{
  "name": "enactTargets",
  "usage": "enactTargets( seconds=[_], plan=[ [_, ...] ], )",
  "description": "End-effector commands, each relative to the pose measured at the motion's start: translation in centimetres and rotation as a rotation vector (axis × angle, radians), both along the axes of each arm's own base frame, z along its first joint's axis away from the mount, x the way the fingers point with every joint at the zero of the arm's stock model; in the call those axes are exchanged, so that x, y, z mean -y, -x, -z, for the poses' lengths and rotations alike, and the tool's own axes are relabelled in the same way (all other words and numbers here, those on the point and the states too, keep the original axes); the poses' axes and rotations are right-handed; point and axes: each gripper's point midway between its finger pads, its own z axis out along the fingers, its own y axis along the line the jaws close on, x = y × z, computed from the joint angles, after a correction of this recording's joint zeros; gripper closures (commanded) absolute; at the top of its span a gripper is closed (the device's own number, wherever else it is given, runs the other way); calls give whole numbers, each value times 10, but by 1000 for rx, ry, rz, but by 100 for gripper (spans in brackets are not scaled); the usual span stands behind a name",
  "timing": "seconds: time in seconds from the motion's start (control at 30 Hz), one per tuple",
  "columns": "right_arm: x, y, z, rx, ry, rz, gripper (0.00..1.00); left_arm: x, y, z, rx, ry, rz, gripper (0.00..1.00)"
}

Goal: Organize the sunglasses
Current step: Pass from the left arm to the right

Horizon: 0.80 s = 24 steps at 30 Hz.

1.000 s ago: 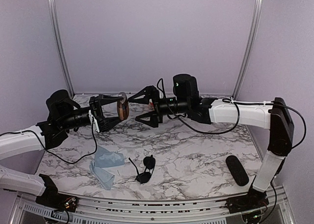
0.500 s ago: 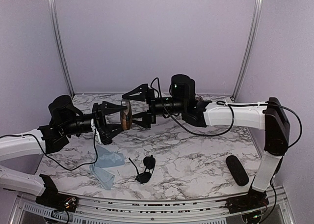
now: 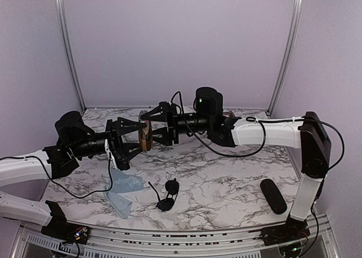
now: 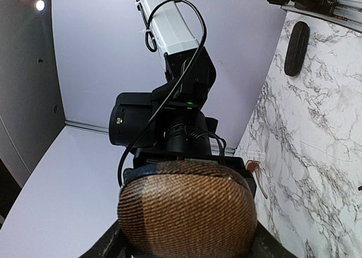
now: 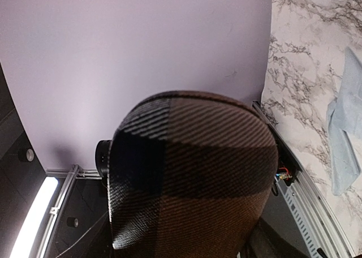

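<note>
The oblong brown woven case point(image 3: 146, 136) hangs in the air over the back middle of the table, between both arms. My left gripper point(image 3: 140, 139) is shut on its left end, and the case point(image 4: 186, 213) fills the lower middle of the left wrist view. My right gripper point(image 3: 154, 124) has closed around the other end, where the case point(image 5: 192, 179) blocks most of the right wrist view. The black round-lens sunglasses point(image 3: 168, 194) lie with an arm open on the table near the front. Of the brown sunglasses, only a thin arm point(image 4: 255, 176) peeks out behind the right arm.
A crumpled light-blue cloth point(image 3: 123, 191) lies left of the black sunglasses. An oblong black case point(image 3: 273, 196) rests at the front right. The marble table point(image 3: 226, 173) is walled by purple panels at the back and sides.
Both arms came together at the middle. The left one carried the brown case lower and to the right. The right gripper slid over the case's other end and its jaws narrowed onto it.
</note>
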Motion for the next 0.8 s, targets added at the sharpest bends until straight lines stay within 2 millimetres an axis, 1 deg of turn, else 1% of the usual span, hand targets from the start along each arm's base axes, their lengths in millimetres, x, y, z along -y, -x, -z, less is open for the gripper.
enactTargets(
  seconds=[0.0, 0.03, 0.13, 0.27, 0.4, 0.43, 0.47, 0.5, 0.53, 0.57, 0.67, 0.7, 0.77],
  plan=[
    [-3, 12, -45, 147, -127, -42, 40, 1, 4, 10, -67, -11, 7, 78],
    [-2, 12, -44, 146, -126, -41, 41, 0, 3, 10, -70, -12, 1, 75],
    [-1, 11, -46, 155, -133, -43, 44, -1, 3, 11, -89, -9, -9, 57],
    [4, 5, -48, 178, -137, -23, 49, -5, 1, 9, -174, 6, -35, 38],
    [14, -9, -48, 198, -133, 24, 50, -8, -6, 12, -228, 8, -83, 27],
    [16, -12, -47, 203, -128, 33, 50, -8, -8, 12, -253, 11, -91, 21],
    [17, -12, -46, 210, -123, 37, 51, -8, -9, 12, -275, 11, -96, 10],
    [17, -12, -45, 219, -113, 42, 52, -8, -10, 12, -295, 13, -100, 2],
    [24, -26, -43, 236, -98, 80, 54, -7, -11, 10, -314, 17, -103, 1],
    [28, -33, -40, 249, -74, 106, 55, -8, -12, 8, -329, 24, -107, 1],
    [38, -48, -34, 306, -15, 166, 55, -10, -18, 1, -398, 67, -141, 1],
    [41, -53, -33, 320, 3, 184, 55, -11, -23, -4, -437, 96, -166, 1],
    [47, -61, -29, 344, 35, 211, 55, -15, -35, -22, -524, 179, -221, 1]
  ],
)
